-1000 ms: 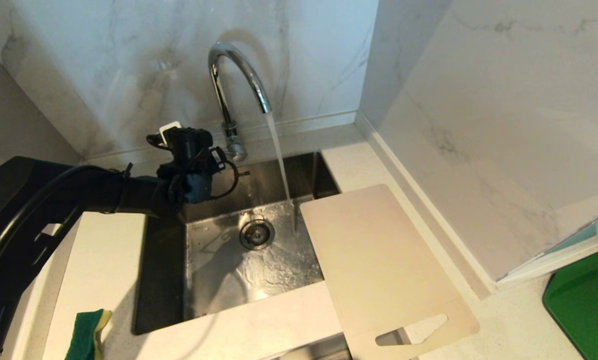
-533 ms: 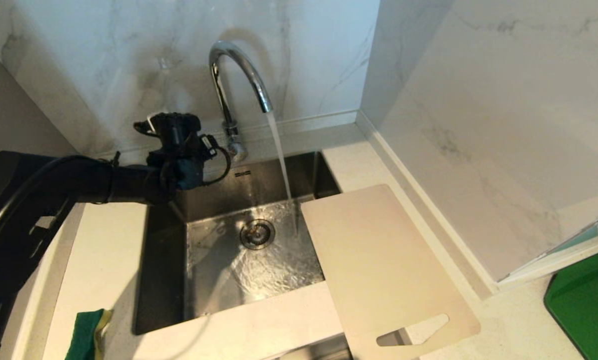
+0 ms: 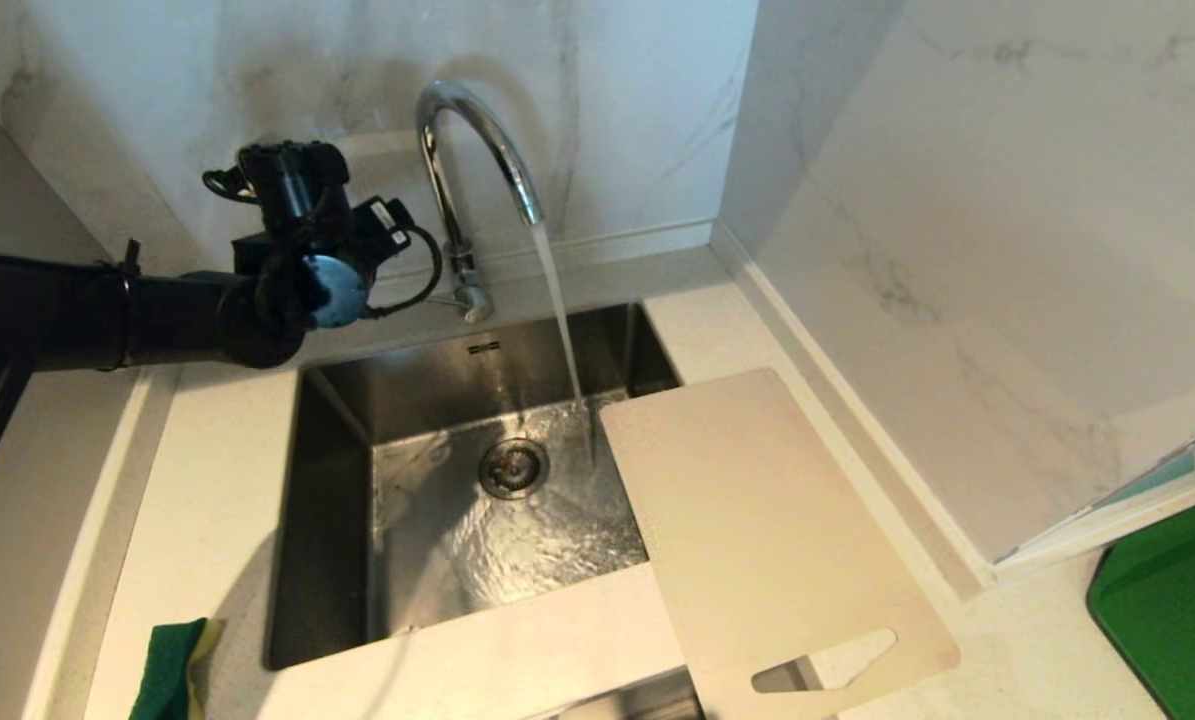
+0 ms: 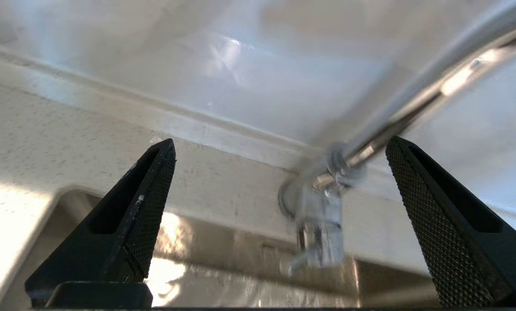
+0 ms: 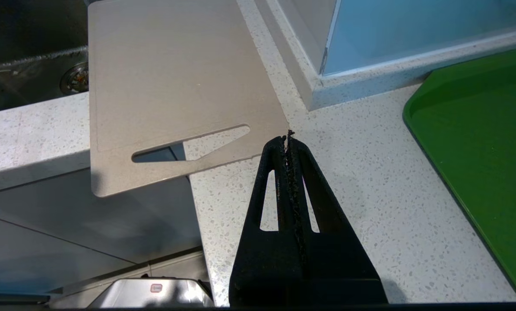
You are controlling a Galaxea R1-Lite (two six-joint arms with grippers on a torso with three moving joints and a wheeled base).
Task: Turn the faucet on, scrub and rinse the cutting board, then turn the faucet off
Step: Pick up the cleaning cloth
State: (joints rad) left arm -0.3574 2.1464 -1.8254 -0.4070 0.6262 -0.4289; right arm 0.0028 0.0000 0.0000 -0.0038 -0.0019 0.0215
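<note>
Water pours from one chrome gooseneck faucet [image 3: 472, 150] into a single brushed-steel sink [image 3: 337, 400] set in a speckled stone counter [image 3: 207, 520] against veined marble walls. One thin, off-white cutting board [image 3: 757, 520], rectangular with rounded corners and a long handle slot, lies flat across the sink's right rim, its slotted end overhanging the counter's front edge. The left gripper [image 4: 279, 181] hovers beside the faucet's base, its two textured black fingers [image 4: 154, 190] spread wide and empty. The right gripper [image 5: 289, 142] hangs over the counter near the board's slotted end, pressed closed on nothing. One green-and-yellow sponge [image 3: 172, 670] and one green mat [image 3: 1172, 610] sit at opposite edges.
</note>
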